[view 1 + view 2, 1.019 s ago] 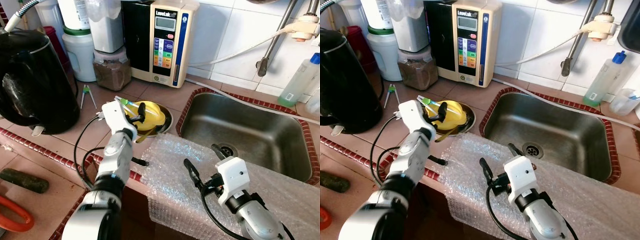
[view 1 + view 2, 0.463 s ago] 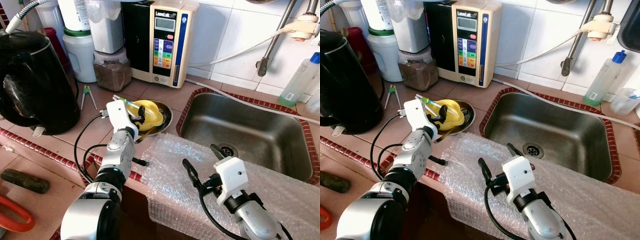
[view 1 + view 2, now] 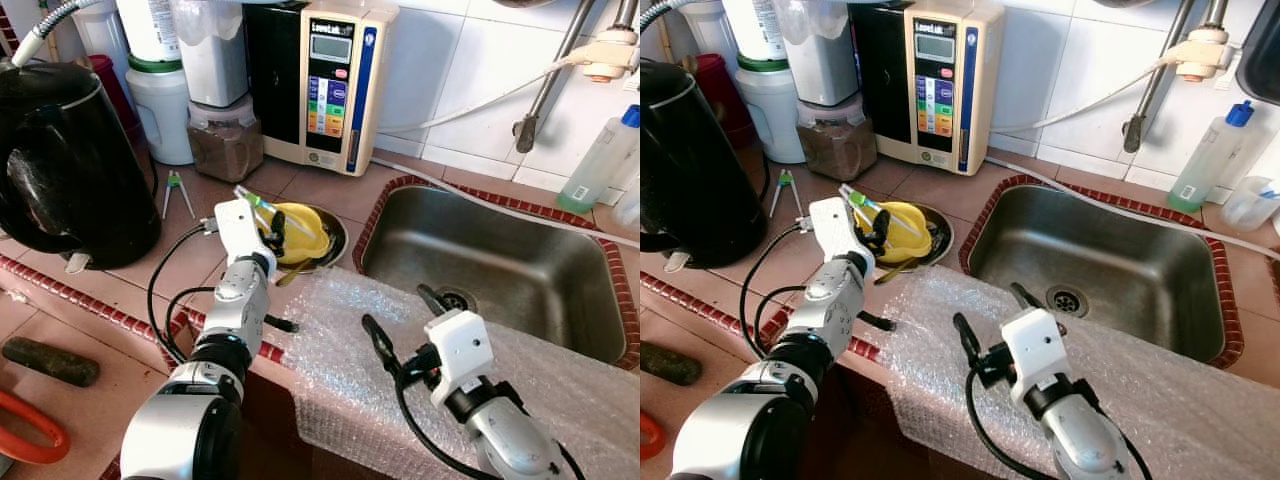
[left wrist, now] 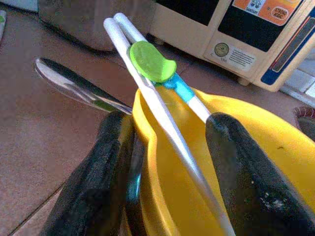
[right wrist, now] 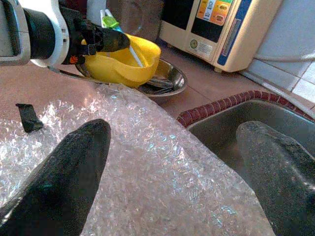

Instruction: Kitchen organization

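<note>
1. Right gripper (image 3: 398, 335) is being held w/ jaws spread wide, nothing gripped; bubble wrap (image 5: 147, 162) is lying under and between its fingers.
2. Left gripper (image 4: 165, 152) is being kept partly open; yellow bowl (image 4: 256, 162) rim is being straddled, one finger outside, one inside.
3. White chopsticks (image 4: 147, 93) w/ green clip are lying between the jaws.
4. Steel dish (image 5: 170, 81) is sitting under the bowl; sink (image 3: 500, 265) is lying beyond the right jaws.
</note>
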`<state>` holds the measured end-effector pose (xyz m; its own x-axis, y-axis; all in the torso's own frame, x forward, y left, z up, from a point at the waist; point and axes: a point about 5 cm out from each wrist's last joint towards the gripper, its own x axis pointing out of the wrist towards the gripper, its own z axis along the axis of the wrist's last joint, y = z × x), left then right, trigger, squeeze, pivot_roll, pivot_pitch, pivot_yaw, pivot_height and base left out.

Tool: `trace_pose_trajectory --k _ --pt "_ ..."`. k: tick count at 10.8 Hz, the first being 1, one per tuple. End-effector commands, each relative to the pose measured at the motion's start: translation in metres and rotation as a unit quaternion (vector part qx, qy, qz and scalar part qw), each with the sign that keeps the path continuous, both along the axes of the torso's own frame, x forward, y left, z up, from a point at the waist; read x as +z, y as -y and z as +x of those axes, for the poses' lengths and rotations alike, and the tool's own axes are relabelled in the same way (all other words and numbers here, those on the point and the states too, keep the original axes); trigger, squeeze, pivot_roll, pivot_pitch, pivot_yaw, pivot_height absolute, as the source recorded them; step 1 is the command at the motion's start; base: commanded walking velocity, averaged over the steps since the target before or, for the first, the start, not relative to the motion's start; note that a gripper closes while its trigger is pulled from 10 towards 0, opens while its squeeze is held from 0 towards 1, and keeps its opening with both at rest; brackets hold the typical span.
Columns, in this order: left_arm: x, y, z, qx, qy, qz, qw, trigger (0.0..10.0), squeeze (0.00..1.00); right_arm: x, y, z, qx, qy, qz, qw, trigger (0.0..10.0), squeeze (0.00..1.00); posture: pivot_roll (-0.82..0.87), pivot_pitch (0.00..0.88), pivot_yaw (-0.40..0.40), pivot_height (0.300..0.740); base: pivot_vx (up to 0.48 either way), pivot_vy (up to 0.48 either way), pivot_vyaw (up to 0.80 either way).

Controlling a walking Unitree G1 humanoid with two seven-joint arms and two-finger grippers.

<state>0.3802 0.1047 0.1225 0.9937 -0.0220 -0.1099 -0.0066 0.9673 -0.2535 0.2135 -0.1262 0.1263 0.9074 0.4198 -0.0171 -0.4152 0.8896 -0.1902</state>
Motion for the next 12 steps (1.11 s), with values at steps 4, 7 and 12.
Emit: trace_pose_trajectory --k 4,7,12 --pt "-0.002 0.005 -0.001 -0.02 -0.004 0.022 1.0 0.0 0.0 0.001 -0.001 0.002 0.003 0.003 -0.001 1.0 10.0 0.0 -0.02 0.0 0.005 0.74 0.0 0.0 0.0" --pt "0.003 0.009 0.0 -0.031 0.016 0.038 0.999 0.0 0.0 0.0 0.0 0.002 0.001 0.004 -0.001 1.0 10.0 0.0 -0.02 0.0 0.009 0.74 0.0 0.0 0.0" --pt "0.013 0.017 -0.001 -0.066 0.068 0.075 0.993 0.0 0.0 -0.001 0.0 0.004 -0.001 0.006 -0.001 1.0 10.0 0.0 -0.02 0.0 0.009 0.74 0.0 0.0 0.0"
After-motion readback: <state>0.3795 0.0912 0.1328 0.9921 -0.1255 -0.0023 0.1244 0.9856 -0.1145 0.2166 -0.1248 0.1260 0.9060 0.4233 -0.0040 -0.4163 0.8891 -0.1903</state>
